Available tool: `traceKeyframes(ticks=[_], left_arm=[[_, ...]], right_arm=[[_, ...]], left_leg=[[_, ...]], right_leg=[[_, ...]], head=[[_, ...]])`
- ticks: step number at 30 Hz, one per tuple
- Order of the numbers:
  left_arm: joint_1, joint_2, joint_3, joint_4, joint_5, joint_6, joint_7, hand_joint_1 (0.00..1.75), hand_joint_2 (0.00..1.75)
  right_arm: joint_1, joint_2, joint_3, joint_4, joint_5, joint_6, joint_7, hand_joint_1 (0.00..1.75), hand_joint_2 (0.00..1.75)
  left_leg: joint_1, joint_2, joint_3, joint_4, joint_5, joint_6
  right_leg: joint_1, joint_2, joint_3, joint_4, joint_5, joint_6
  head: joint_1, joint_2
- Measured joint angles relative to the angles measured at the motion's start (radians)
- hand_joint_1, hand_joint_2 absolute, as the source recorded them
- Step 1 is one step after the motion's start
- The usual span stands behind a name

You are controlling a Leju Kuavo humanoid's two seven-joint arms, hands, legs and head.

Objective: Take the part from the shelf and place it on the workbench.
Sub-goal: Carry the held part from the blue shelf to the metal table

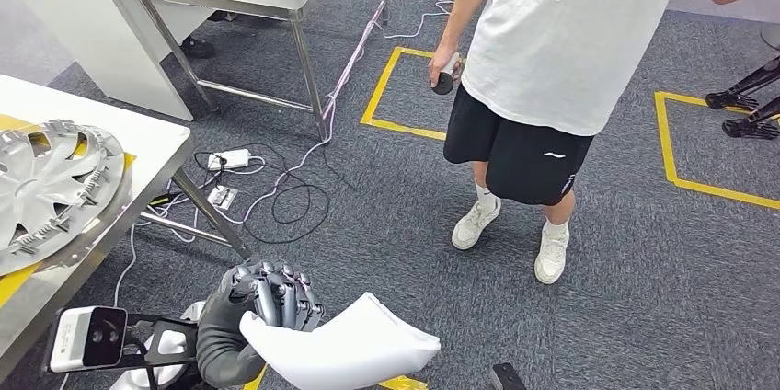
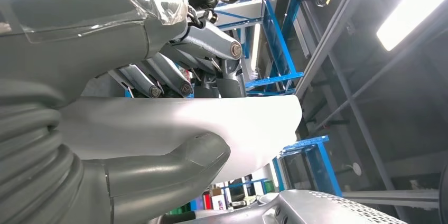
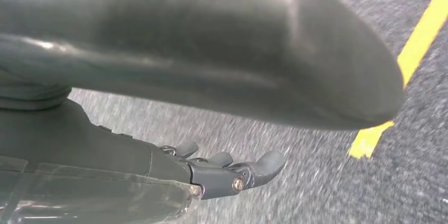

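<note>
The left hand grips the white curved part, fingers over its upper edge, well above the carpet beside the surface. The left wrist view adds the thumb pressed under the part. The right hand hangs above the floor, fingers apart and seemingly holding nothing, though the view is blurred. A person stands ahead.

Left robot hand: grey ribbed cover, thick grey thumb, dark metal fingers with silver screws.
</note>
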Motion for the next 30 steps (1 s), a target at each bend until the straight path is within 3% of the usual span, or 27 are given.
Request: traceKeyframes(ticks=[1, 3, 5, 7, 8, 9, 11, 12, 14, 16, 18, 19, 21, 23, 24, 25, 27, 29, 30], left_arm=[[0.000, 0.000, 0.001, -0.002, 0.000, -0.002, 0.001, 1.75, 1.75], [-0.002, -0.002, 0.001, -0.006, -0.001, -0.004, 0.001, 1.75, 1.75], [-0.006, -0.005, 0.001, -0.007, -0.002, -0.005, 0.002, 1.75, 1.75], [-0.007, -0.008, -0.001, -0.006, -0.003, -0.005, 0.003, 1.75, 1.75], [-0.006, -0.009, -0.001, -0.006, -0.004, -0.005, 0.004, 1.75, 1.75], [-0.006, -0.009, -0.002, -0.005, -0.004, -0.005, 0.004, 1.75, 1.75], [-0.006, -0.010, -0.002, -0.005, -0.004, -0.005, 0.004, 1.75, 1.75], [-0.006, -0.010, -0.002, -0.005, -0.004, -0.005, 0.004, 1.75, 1.75], [-0.006, -0.009, -0.001, -0.005, -0.004, -0.005, 0.004, 1.75, 1.75], [-0.007, -0.009, -0.001, -0.005, -0.004, -0.005, 0.004, 1.75, 1.75], [-0.007, -0.009, -0.001, -0.005, -0.004, -0.006, 0.004, 1.75, 1.75], [-0.008, -0.009, -0.001, -0.005, -0.004, -0.008, 0.005, 1.75, 1.75], [-0.007, -0.009, 0.000, -0.004, -0.004, -0.013, 0.007, 1.75, 1.75], [-0.007, -0.008, -0.001, -0.002, -0.004, -0.018, 0.009, 1.75, 1.75], [-0.007, -0.008, -0.001, 0.000, -0.003, -0.020, 0.011, 1.75, 1.75], [-0.007, -0.008, -0.001, 0.001, -0.003, -0.021, 0.012, 1.75, 1.75], [-0.009, -0.009, 0.000, 0.002, -0.002, -0.023, 0.014, 1.75, 1.75], [-0.012, -0.009, 0.000, 0.002, 0.001, -0.025, 0.015, 1.75, 1.75], [-0.012, -0.010, 0.000, 0.002, 0.002, -0.025, 0.015, 1.75, 1.75]], right_arm=[[0.000, 0.002, -0.004, 0.000, -0.003, -0.001, -0.001, 0.00, 0.00], [0.000, 0.004, -0.010, 0.000, -0.004, -0.003, -0.004, 0.00, 0.00], [0.003, 0.003, -0.014, 0.001, -0.004, -0.004, -0.005, 0.00, 0.00], [0.008, 0.002, -0.017, 0.002, -0.005, -0.004, -0.005, 0.00, 0.00], [0.010, 0.001, -0.018, 0.003, -0.005, -0.004, -0.005, 0.00, 0.00], [0.012, 0.000, -0.019, 0.003, -0.005, -0.004, -0.005, 0.00, 0.00], [0.012, -0.001, -0.021, 0.003, -0.005, -0.004, -0.005, 0.00, 0.00], [0.011, -0.001, -0.023, 0.003, -0.005, -0.004, -0.005, 0.00, 0.00], [0.010, 0.000, -0.025, 0.003, -0.005, -0.004, -0.005, 0.00, 0.00], [0.009, 0.000, -0.027, 0.003, -0.005, -0.004, -0.005, 0.00, 0.00], [0.008, 0.000, -0.028, 0.003, -0.004, -0.004, -0.007, 0.00, 0.00], [0.007, 0.000, -0.028, 0.003, -0.001, -0.004, -0.008, 0.00, 0.00], [0.008, -0.001, -0.028, 0.004, 0.009, -0.004, -0.009, 0.00, 0.00], [0.009, -0.001, -0.027, 0.004, 0.020, -0.004, -0.008, 0.00, 0.00], [0.009, -0.001, -0.027, 0.004, 0.022, -0.004, -0.008, 0.00, 0.00], [0.010, -0.001, -0.027, 0.004, 0.023, -0.003, -0.007, 0.00, 0.00], [0.010, 0.001, -0.027, 0.005, 0.022, -0.001, -0.007, 0.00, 0.00], [0.011, 0.002, -0.027, 0.005, 0.022, 0.000, -0.007, 0.00, 0.00], [0.013, 0.003, -0.027, 0.005, 0.021, 0.001, -0.006, 0.00, 0.00]], left_leg=[[0.002, -0.005, 0.006, -0.011, 0.004, 0.004], [0.007, -0.013, 0.028, -0.041, 0.015, 0.012], [0.009, -0.023, 0.042, -0.057, 0.021, 0.017], [0.009, -0.037, 0.043, -0.057, 0.019, 0.018], [0.008, -0.045, 0.044, -0.056, 0.017, 0.017], [0.009, -0.052, 0.045, -0.055, 0.015, 0.014], [0.012, -0.063, 0.048, -0.046, 0.006, 0.005], [0.011, -0.067, 0.048, -0.038, -0.001, -0.002], [0.010, -0.071, 0.045, -0.026, -0.012, -0.014], [0.011, -0.071, 0.043, -0.023, -0.016, -0.020], [0.015, -0.060, 0.033, 0.003, -0.035, -0.028], [0.017, -0.052, 0.014, 0.045, -0.059, -0.033], [0.019, -0.040, -0.054, 0.180, -0.119, -0.040], [0.020, -0.038, -0.112, 0.276, -0.140, -0.041], [0.020, -0.037, -0.115, 0.270, -0.124, -0.038], [0.019, -0.033, -0.098, 0.228, -0.093, -0.033], [0.008, 0.008, -0.028, 0.085, -0.028, -0.013], [-0.007, 0.045, 0.015, -0.003, -0.004, 0.004], [-0.011, 0.046, 0.017, -0.011, -0.008, 0.008]], right_leg=[[-0.001, -0.002, 0.002, -0.003, -0.001, 0.004], [-0.001, 0.021, -0.007, 0.024, -0.017, 0.008], [-0.003, 0.062, -0.060, 0.130, -0.058, 0.005], [-0.006, 0.079, -0.135, 0.253, -0.093, 0.007], [-0.008, 0.081, -0.155, 0.274, -0.090, 0.014], [-0.010, 0.081, -0.153, 0.252, -0.070, 0.023], [-0.016, 0.081, -0.101, 0.115, -0.001, 0.044], [-0.016, 0.082, -0.072, 0.052, 0.026, 0.046], [-0.013, 0.084, -0.044, -0.006, 0.049, 0.032], [-0.011, 0.085, -0.042, -0.004, 0.049, 0.013], [-0.013, 0.084, -0.038, -0.006, 0.048, 0.001], [-0.015, 0.083, -0.036, -0.006, 0.047, -0.005], [-0.010, 0.077, -0.033, -0.006, 0.044, -0.013], [-0.005, 0.066, -0.032, -0.006, 0.041, -0.017], [-0.003, 0.060, -0.030, -0.006, 0.040, -0.019], [0.000, 0.054, -0.027, -0.006, 0.038, -0.021], [0.005, 0.041, -0.020, -0.006, 0.034, -0.021], [0.009, 0.026, -0.016, -0.007, 0.029, -0.016], [0.010, 0.016, -0.014, -0.009, 0.027, -0.012]], head=[[0.000, 0.000], [0.002, 0.000], [0.004, 0.000], [0.005, 0.000], [0.005, 0.000], [0.005, 0.000], [0.005, 0.000], [0.005, 0.000], [0.004, 0.000], [0.003, 0.000], [0.002, 0.000], [0.001, 0.000], [0.000, 0.000], [0.000, 0.000], [0.000, 0.000], [0.000, 0.000], [0.000, 0.000], [0.000, 0.000], [0.000, 0.000]])
